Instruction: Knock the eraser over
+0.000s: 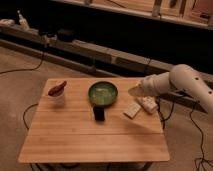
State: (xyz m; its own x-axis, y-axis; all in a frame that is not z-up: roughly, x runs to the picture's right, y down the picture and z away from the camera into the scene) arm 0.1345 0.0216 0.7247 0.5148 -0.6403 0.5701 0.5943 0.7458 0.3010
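Looking over the wooden table (pixel 75 135), we find the gripper (pixel 134 91) hovering just right of the green bowl (pixel 103 93), clenched or released we cannot tell, while the eraser (pixel 99 114) stands at that bowl's near edge.

You face a light wooden table (pixel 95 142) on tan carpet (pixel 17 87). Beyond the far edge, a long low ledge (pixel 100 50) runs along a dark wall (pixel 125 30). The end effector (pixel 134 91) hovers near the far right corner.
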